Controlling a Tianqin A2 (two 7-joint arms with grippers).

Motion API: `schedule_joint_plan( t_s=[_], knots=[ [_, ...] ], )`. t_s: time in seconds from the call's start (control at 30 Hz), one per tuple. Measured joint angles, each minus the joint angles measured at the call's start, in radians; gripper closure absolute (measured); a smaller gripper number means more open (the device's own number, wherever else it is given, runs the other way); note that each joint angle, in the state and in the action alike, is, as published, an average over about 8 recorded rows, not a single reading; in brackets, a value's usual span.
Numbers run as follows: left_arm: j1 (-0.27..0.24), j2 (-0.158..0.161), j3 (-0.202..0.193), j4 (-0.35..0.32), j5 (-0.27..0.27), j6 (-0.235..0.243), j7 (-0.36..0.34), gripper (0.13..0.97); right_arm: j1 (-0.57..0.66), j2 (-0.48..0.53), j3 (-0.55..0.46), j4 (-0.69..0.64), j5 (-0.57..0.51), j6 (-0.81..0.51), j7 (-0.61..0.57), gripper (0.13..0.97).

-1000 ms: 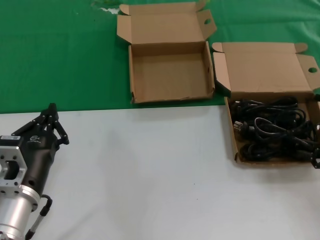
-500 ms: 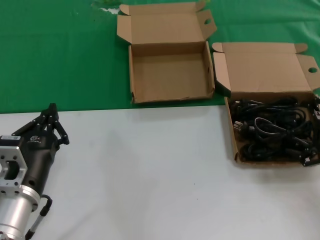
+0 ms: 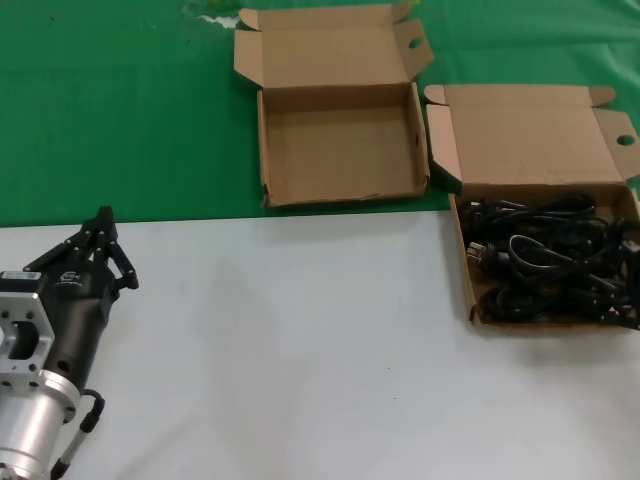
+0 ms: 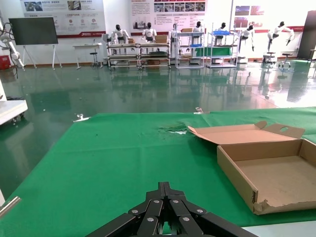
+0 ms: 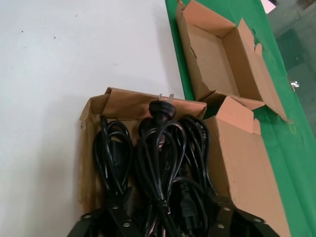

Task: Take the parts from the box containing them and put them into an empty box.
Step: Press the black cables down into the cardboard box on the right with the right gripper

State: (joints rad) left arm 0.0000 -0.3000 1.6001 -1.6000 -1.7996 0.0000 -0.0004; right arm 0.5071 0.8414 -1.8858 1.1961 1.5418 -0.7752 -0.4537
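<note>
The black power cords (image 3: 545, 262) lie coiled in the box containing them (image 3: 464, 262) at the right, its flat plain lid (image 3: 530, 135) folded back. The empty box (image 3: 340, 155) stands open on the green cloth at the back. My right gripper (image 5: 168, 213) is open and low over the cords (image 5: 160, 148), its fingers (image 5: 117, 213) spread to either side of a bundle, tips hidden among the cables. It is almost off the right edge of the head view. My left gripper (image 3: 101, 216) is shut and empty, parked at the near left, and also shows in the left wrist view (image 4: 165, 186).
The white table (image 3: 300, 340) spans the front and the green cloth (image 3: 120, 110) covers the back. In the right wrist view the empty box (image 5: 212, 59) lies just beyond the cord box (image 5: 94, 111). The empty box's front wall is torn at one corner (image 4: 259, 205).
My right gripper's fingers, seen before at the cord box's right edge, have slipped almost out of the head view. The cords have hardly shifted. The left arm has not moved.
</note>
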Motion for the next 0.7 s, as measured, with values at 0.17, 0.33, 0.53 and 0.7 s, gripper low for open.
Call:
schedule_joint_plan(
  t_s=[0.17, 0.33, 0.53, 0.7],
  knots=[
    [0.0, 0.0, 0.0, 0.0, 0.0, 0.0, 0.0, 0.958, -0.012, 0.002, 0.0, -0.001, -0.003, 0.003, 0.001, 0.635],
    [0.0, 0.0, 0.0, 0.0, 0.0, 0.0, 0.0, 0.958, -0.021, 0.003, 0.001, 0.001, -0.004, 0.007, 0.004, 0.728],
    [0.0, 0.0, 0.0, 0.0, 0.0, 0.0, 0.0, 0.958, -0.027, 0.001, 0.002, 0.002, -0.005, 0.012, 0.005, 0.845],
    [0.0, 0.0, 0.0, 0.0, 0.0, 0.0, 0.0, 0.958, -0.03, 0.0, 0.004, 0.003, -0.005, 0.015, 0.005, 0.856]
  ],
)
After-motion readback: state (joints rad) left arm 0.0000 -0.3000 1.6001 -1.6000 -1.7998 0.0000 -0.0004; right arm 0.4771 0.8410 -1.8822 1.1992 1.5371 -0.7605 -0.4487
